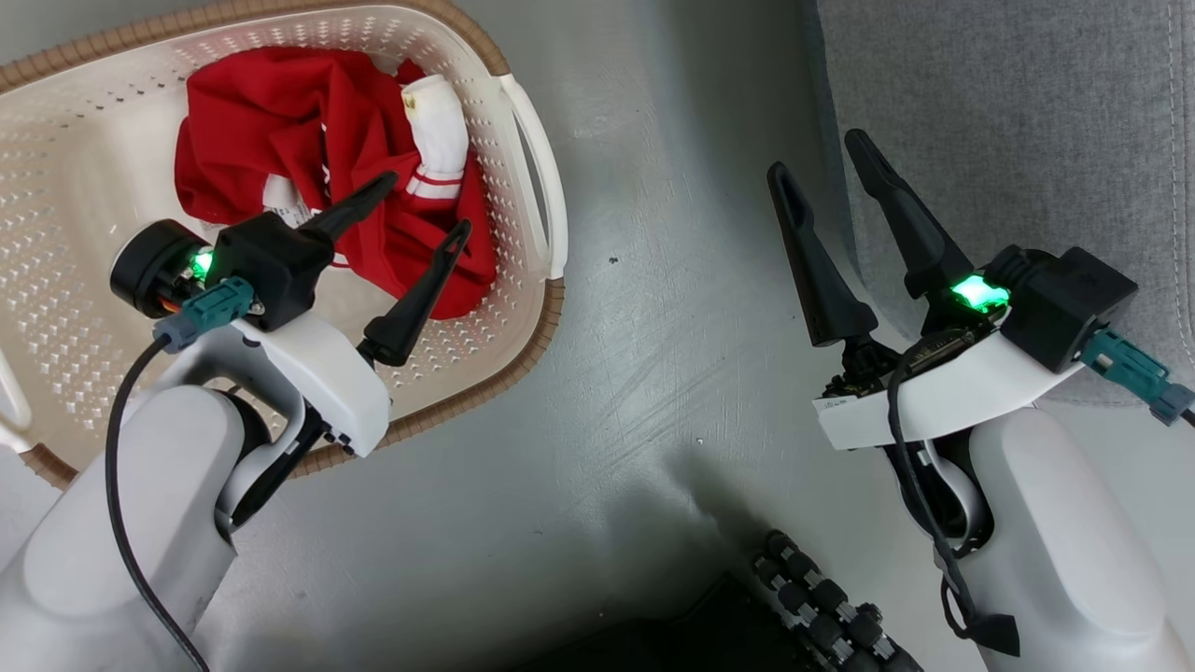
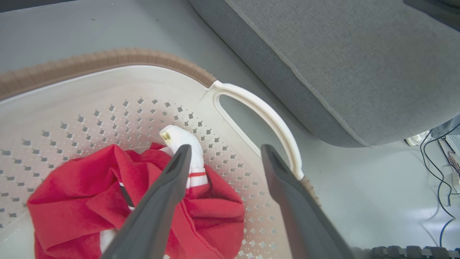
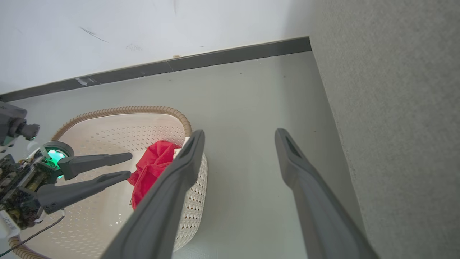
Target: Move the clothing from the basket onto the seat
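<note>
The clothing lies inside the basket, bunched in one red heap, and a white ribbed piece stands up from it; the heap is in the part of the basket nearer to the seat, close to the white handle on that side; whether it is one garment or two I cannot tell, because the folds hide it; the basket stands on the grey floor, and a strip of bare floor separates it from the seat

The left gripper is above the basket, its two dark fingers spread wide and pointing toward the heap; in the left wrist view one finger crosses in front of the white piece and the other in front of the basket wall near the handle; the fingers pinch nothing, and whether a tip touches the cloth I cannot tell; the right gripper is also spread wide and holds nothing; it hangs over the floor at the edge of the seat, one finger before the floor and the other before the grey fabric; in the right wrist view a white wall with a dark skirting board is behind the basket, and the left gripper shows from the side, its tips near the red cloth
</note>
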You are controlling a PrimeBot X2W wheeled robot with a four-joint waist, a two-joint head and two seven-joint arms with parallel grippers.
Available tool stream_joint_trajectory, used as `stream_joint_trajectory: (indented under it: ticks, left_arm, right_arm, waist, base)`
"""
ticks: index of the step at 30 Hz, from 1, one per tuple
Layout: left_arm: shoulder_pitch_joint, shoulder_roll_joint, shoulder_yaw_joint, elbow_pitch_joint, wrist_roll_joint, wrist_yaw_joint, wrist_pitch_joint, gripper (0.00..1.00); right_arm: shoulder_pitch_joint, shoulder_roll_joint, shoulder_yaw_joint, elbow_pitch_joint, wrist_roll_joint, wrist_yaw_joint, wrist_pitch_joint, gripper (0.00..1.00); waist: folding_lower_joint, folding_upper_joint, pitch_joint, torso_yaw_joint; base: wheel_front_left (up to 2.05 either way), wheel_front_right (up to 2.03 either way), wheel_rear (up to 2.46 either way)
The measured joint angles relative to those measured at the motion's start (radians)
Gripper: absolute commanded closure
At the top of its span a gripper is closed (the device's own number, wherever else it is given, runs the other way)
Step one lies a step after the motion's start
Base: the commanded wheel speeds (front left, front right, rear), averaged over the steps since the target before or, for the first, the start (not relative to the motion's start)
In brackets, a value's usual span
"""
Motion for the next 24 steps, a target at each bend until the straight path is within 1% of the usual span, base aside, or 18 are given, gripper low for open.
stream_joint_trajectory:
  ticks: [10, 24]
  left_arm:
    - [-0.017, 0.002, -0.006, -0.007, 0.002, 0.0, 0.014, 0.0]
    - [-0.021, -0.001, -0.044, -0.022, 0.01, 0.0, 0.032, 0.0]
  right_arm:
    - [-0.02, 0.0, 0.0, -0.002, 0.011, 0.0, 0.0, 0.0]
    - [-0.032, 0.0, 0.007, 0.0, 0.028, 0.0, 0.0, 0.0]
  waist:
    - [-0.0001, 0.0, 0.028, -0.01]
    - [0.0, 0.0, 0.037, -0.02]
  base:
    - [0.0, 0.0, 0.0]
    - [0.0, 0.0, 0.0]
